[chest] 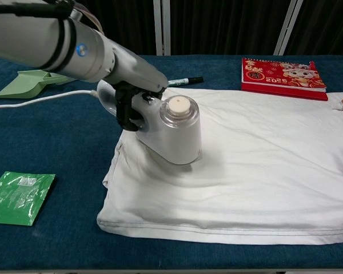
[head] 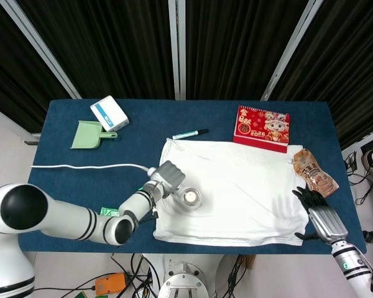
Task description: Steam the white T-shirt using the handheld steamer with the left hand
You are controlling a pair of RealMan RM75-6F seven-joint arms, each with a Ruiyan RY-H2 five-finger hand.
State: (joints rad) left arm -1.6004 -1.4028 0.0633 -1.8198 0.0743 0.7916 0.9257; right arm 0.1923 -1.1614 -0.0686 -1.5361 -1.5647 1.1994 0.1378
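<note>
A folded white T-shirt (head: 236, 186) (chest: 257, 160) lies flat on the blue table (head: 68, 180). The grey handheld steamer (head: 180, 189) (chest: 174, 134) stands on the shirt's left part, its round top facing up. My left hand (head: 156, 186) (chest: 128, 105) grips the steamer's handle from the left. The steamer's white cord (head: 87, 166) (chest: 40, 98) trails off to the left. My right hand (head: 314, 208) hovers above the table at the shirt's right edge, fingers spread, holding nothing; the chest view does not show it.
A red calendar (head: 262, 127) (chest: 283, 73) lies behind the shirt, a marker pen (head: 190, 133) (chest: 186, 81) at its far left corner. A snack packet (head: 314, 172), green dustpan (head: 90, 135) (chest: 23, 83), white-blue box (head: 109, 113) and green sachet (chest: 20, 197) also lie about.
</note>
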